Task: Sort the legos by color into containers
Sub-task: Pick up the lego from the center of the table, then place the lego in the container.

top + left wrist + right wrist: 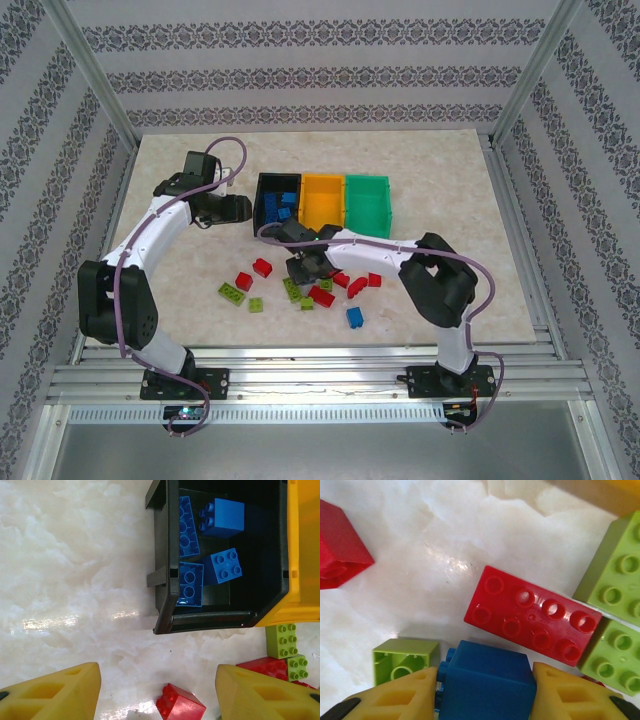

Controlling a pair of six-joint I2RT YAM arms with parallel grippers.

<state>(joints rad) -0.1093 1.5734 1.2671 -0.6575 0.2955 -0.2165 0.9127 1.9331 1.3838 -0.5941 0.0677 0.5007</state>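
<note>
Marbled surface [450, 200] is strewn with loose legos [262, 267]. A blue brick [485, 682] is clamped between the right jaws, low among red and green ones. It is judged light, rigid and slick, best gripped on its flat sides. The left jaws are spread beside the black bin [167, 605].

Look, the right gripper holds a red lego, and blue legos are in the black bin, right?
Not red: the right gripper holds a blue lego, as the right wrist view shows. The black bin does hold blue legos.
</note>
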